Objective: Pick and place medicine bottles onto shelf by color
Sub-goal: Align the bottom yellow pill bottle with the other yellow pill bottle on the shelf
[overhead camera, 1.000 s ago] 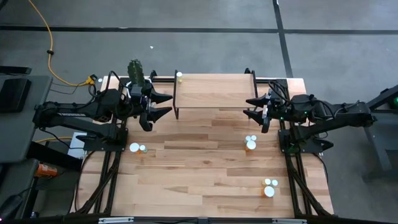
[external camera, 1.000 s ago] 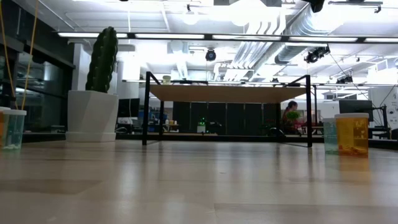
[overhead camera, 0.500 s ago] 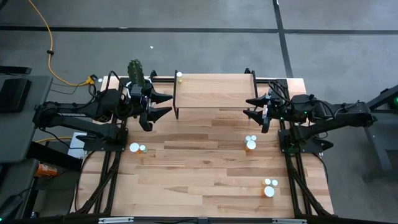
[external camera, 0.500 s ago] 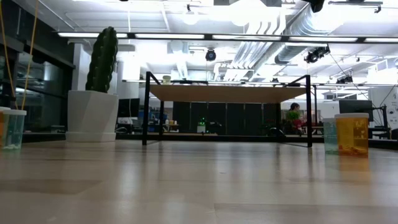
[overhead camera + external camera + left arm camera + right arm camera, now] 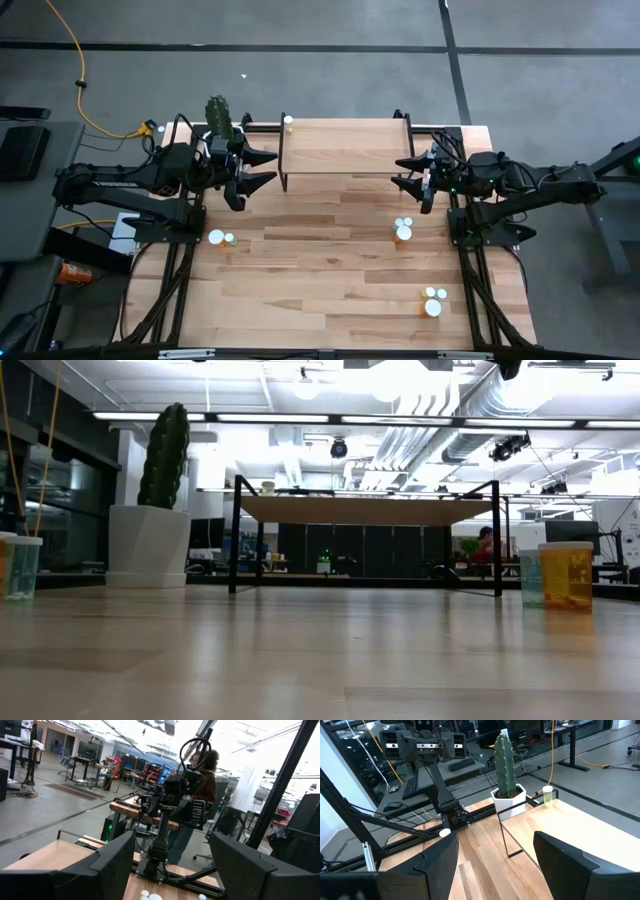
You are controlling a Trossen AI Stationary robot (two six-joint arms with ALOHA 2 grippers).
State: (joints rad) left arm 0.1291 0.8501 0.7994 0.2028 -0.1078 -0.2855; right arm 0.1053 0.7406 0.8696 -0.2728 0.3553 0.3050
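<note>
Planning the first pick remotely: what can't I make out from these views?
- Bottle colours: in the high view the bottle clusters show mostly white caps.
- Shelf top: edge-on in the low view.
- Left end effector and right end effector: outside the low view.

We see a grey floor (image 5: 330, 80) crossed by dark lines, a yellow cable (image 5: 78, 75) trailing over it. Beyond the table, long ceiling lights (image 5: 330, 418) and white ducts (image 5: 430, 430) hang above desks (image 5: 85, 762), and a person (image 5: 197, 805) stands there.
</note>
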